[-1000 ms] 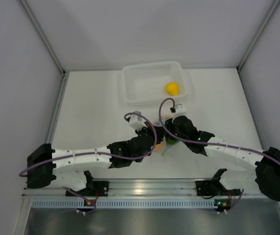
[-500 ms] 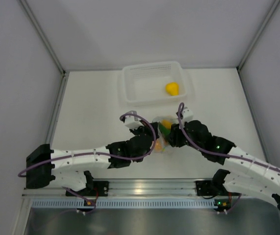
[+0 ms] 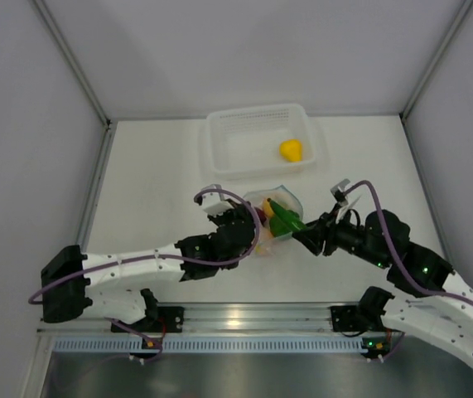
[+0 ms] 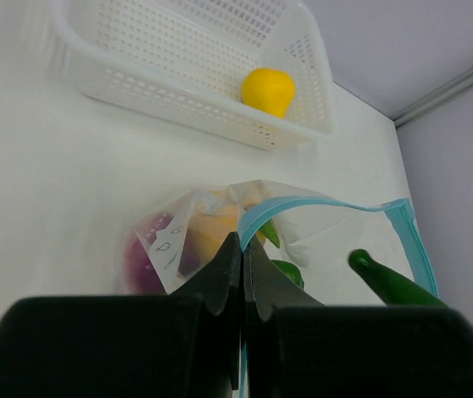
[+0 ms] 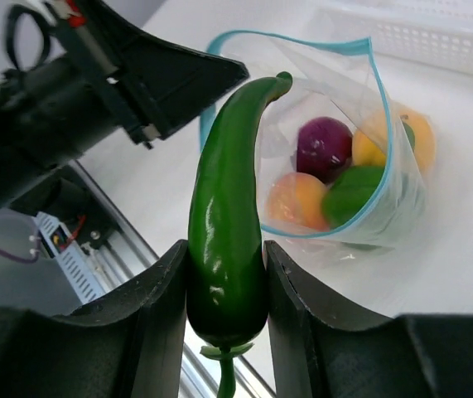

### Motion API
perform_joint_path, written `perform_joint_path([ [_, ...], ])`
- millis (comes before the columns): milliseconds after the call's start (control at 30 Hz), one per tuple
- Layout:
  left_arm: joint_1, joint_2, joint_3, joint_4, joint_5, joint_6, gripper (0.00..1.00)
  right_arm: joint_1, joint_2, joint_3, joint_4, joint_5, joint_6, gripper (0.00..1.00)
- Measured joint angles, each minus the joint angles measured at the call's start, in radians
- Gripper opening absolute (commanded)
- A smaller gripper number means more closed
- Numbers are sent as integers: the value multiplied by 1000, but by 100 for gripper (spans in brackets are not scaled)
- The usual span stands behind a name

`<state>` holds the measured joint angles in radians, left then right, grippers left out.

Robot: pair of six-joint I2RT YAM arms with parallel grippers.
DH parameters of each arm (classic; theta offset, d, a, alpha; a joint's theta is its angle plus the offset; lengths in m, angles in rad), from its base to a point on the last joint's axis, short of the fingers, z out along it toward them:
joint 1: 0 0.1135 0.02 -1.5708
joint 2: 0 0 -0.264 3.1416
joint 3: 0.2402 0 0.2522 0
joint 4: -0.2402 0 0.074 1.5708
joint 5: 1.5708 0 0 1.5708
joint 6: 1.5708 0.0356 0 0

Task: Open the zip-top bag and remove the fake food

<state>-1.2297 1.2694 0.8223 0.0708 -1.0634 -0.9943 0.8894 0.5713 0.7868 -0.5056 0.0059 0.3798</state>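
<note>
Jaws first: the right gripper [image 5: 226, 286] has both fingers [image 5: 157, 315] clamped on the fat stem end of the slim green chili [image 5: 224, 191]. The chili's tip is right at the mouth of the zip-top bag [image 5: 335, 91], so it looks pretty much out. The left gripper [image 4: 241, 269] has its jaws pressed together on a fold of the bag's rim, right by the light blue zip strip [image 4: 402, 228]. That pinch holds the mouth up and open.

The bag sits mid-table [image 3: 153, 182] between the two grippers, near the white mesh basket [image 3: 253, 110] but not touching it. Inside it there's a purple piece [image 5: 325, 145], a peach-orange fruit [image 5: 298, 199], a green pepper [image 5: 354, 191] and something orange-yellow at the back. A yellow pepper [image 3: 291, 150] already lies in the basket.

So the step looks like pulling the chili clear. To do it well, I'd say the right arm should draw back along the chili's own length so the curved tip doesn't hook the zip strip. The left pinch shouldn't move at all, because if that rim slips the soft bag probably flops shut or gets dragged along. The grip's low on a glossy, tapered thing, so no quick swings. The basket seems the obvious drop spot.
</note>
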Motion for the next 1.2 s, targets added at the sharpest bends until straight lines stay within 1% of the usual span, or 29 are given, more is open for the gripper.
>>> perform_joint_path([
  [167,49,-70,-77,-19,23,-37,0,0,-18,62,11,-26,-29,14],
  [300,70,-130,-160,-31,39,-74,0,0,-3,92,69,55,-47,13],
  [433,72,-170,-212,-41,59,-97,0,-7,106,135,149,177,-75,15],
  [500,72,-193,-229,-42,71,-105,0,-29,204,184,170,211,-92,15],
  [567,72,-222,-245,-42,81,-109,0,-81,339,257,192,219,-104,15],
  [667,73,-251,-257,-42,90,-108,0,-227,580,386,225,172,-108,15],
  [733,73,-253,-258,-42,101,-107,0,-309,714,452,232,147,-108,14],
  [800,73,-253,-258,-42,113,-107,0,-380,870,549,208,123,-111,14],
  [933,74,-253,-258,-42,135,-104,0,-441,1163,788,189,87,-127,17],
  [967,74,-253,-258,-42,140,-103,0,-447,1235,853,177,84,-135,23],
  [1033,74,-252,-258,-42,151,-102,0,-453,1354,955,165,82,-148,25],
  [1100,74,-247,-257,-42,159,-100,0,-454,1435,1020,143,87,-159,34],
  [1133,74,-242,-257,-42,164,-96,0,-454,1468,1046,134,90,-162,40],
  [1167,75,-238,-257,-42,167,-92,0,-454,1499,1068,125,95,-166,53],
  [1200,75,-235,-257,-42,171,-89,0,-454,1516,1080,116,98,-165,59],
])
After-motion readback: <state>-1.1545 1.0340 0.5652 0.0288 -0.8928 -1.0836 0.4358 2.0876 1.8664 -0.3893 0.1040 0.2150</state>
